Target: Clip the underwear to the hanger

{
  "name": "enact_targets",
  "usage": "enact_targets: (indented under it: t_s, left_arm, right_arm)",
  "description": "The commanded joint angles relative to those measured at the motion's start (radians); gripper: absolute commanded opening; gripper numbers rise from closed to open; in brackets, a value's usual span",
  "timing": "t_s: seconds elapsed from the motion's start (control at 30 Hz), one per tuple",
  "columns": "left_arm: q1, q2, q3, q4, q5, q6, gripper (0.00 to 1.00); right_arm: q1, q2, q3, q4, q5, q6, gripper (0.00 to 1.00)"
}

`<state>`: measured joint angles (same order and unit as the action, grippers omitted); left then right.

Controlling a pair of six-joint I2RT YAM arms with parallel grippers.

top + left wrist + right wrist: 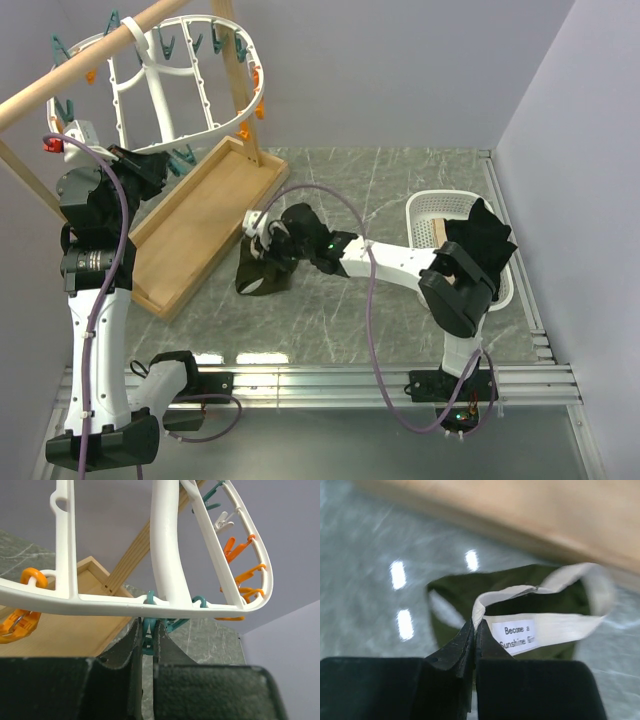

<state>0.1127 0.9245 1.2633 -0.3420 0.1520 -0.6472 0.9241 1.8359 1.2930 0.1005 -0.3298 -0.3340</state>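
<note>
Underwear (262, 280) is hung lengthwise downward, waistband pinched in the right gripper (474, 629); a teal clothespin (148, 641) is clamped in the left gripper (148, 628).

The hanger (170, 80) is hanging far left (from the pole (90, 65)) above the tray (200, 230); the underwear (262, 280) is sitting right of it.

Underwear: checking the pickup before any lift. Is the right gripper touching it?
Touching. The right wrist view shows the right gripper shut on the pale waistband edge of the underwear, the fabric pinched between its fingertips.
</note>
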Motion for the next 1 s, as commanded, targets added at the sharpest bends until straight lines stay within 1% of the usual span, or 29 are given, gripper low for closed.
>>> enact_targets:
  t_s: [0.0, 0.1, 0.2, 0.33, 0.43, 0.47, 0.53, 0.6, 0.67, 0.73, 0.9, 0.93, 0.97]
  left_arm:
    - [0.002, -0.022, -0.01, -0.058, 0.027, 0.021, 0.0]
    - [0.001, -0.024, -0.015, -0.064, 0.027, 0.024, 0.0]
    - [0.002, -0.029, -0.018, -0.069, 0.024, 0.029, 0.0]
    - [0.002, -0.03, -0.019, -0.074, 0.024, 0.034, 0.0]
    - [0.001, -0.03, -0.022, -0.074, 0.023, 0.035, 0.0]
    - [0.002, -0.032, -0.022, -0.072, 0.026, 0.037, 0.0]
    - [0.004, -0.033, -0.025, -0.072, 0.027, 0.035, 0.0]
    - [0.001, -0.036, -0.03, -0.069, 0.029, 0.034, 0.0]
    - [0.001, -0.035, -0.033, -0.068, 0.035, 0.031, 0.0]
    - [0.002, -0.036, -0.036, -0.065, 0.037, 0.031, 0.0]
    - [0.001, -0.033, -0.036, -0.066, 0.034, 0.032, 0.0]
    - [0.001, -0.035, -0.035, -0.068, 0.034, 0.034, 0.0]
    - [0.002, -0.032, -0.035, -0.068, 0.032, 0.035, 0.0]
  right_arm:
    - [0.039, 0.025, -0.008, -0.079, -0.11, -0.086, 0.0]
    - [0.065, 0.042, 0.0, -0.041, -0.143, -0.103, 0.0]
    - [0.097, 0.051, 0.046, -0.039, -0.17, -0.102, 0.0]
    - [0.134, 0.048, 0.039, -0.028, -0.239, -0.144, 0.0]
    - [0.15, 0.066, 0.031, -0.053, -0.247, -0.178, 0.02]
    - [0.148, 0.074, 0.032, -0.07, -0.236, -0.18, 0.05]
    - [0.147, 0.103, 0.042, -0.093, -0.207, -0.2, 0.12]
    - [0.141, 0.121, 0.061, -0.143, -0.19, -0.22, 0.3]
    - [0.134, 0.131, 0.066, -0.139, -0.175, -0.206, 0.53]
    - [0.13, 0.144, 0.083, -0.137, -0.163, -0.197, 0.64]
    - [0.128, 0.187, 0.147, -0.153, -0.149, -0.211, 0.74]
    - [0.128, 0.2, 0.157, -0.154, -0.156, -0.22, 0.79]
    - [0.13, 0.204, 0.179, -0.163, -0.161, -0.227, 0.79]
